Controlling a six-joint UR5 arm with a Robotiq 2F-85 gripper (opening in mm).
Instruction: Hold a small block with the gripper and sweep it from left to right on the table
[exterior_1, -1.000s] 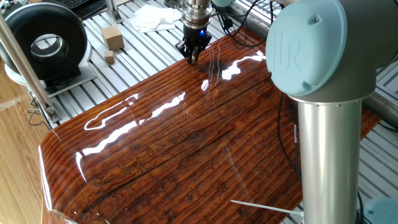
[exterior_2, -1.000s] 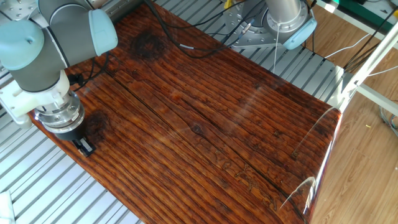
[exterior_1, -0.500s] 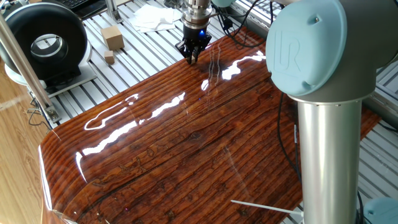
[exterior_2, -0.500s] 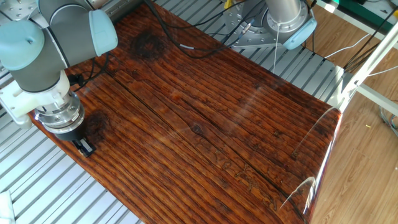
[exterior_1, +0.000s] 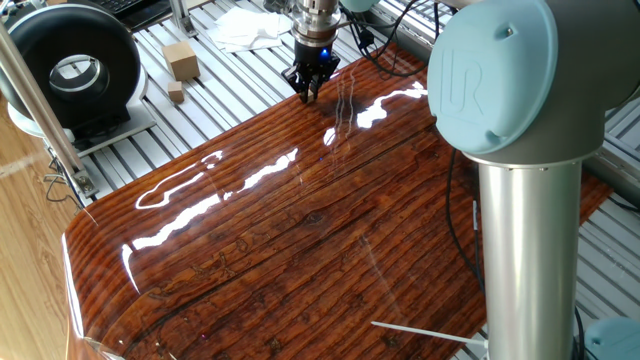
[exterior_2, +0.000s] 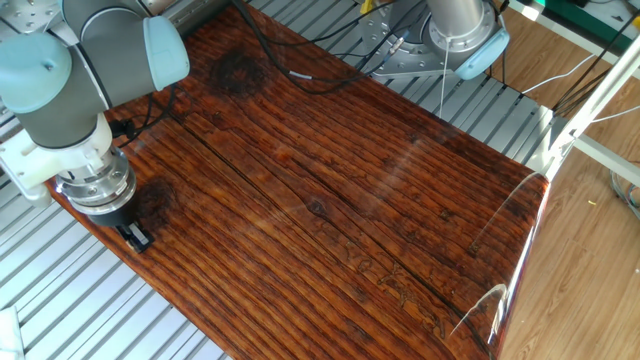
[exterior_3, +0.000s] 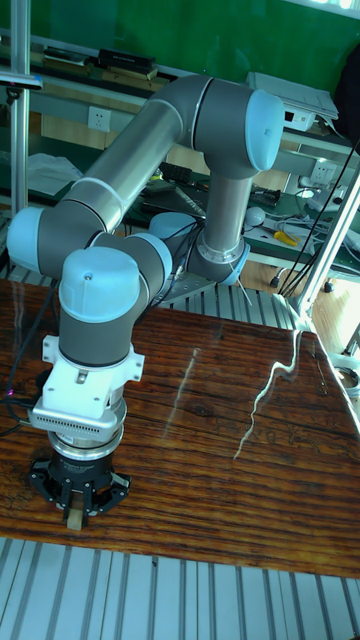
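Black two-finger hand, under a silver wrist with a blue light, pointing straight down at one edge strip of the table. Fingers drawn together on the small block, a pale tan wooden cube seen between the fingertips in the tall fixed view. In the two side views the block is too small or too hidden to make out; there the hand shows only as narrow black tips pressed close.

Block position: at the fingertips, at or just above the glossy red-brown board. Whether it touches the surface cannot be told.

Step in hand, as judged: grasp made, block lowered to the starting spot near the table's rim; sweep not yet under way.

Next move, as judged: a level sideways pass across the grain toward the far side of the board, height kept constant so the block slides without lifting or digging in, grip kept firm so the cube does not twist out.

Arm pose: wrist vertical over the hand, grey and light-blue forearm rising behind it, elbow folded high, base column well away at the opposite side of the table.

Beyond the hand: grey slatted aluminium base just past the table edge. Further off on it, a bigger tan block, a smaller tan piece beside it, a white cloth, and a black round device.
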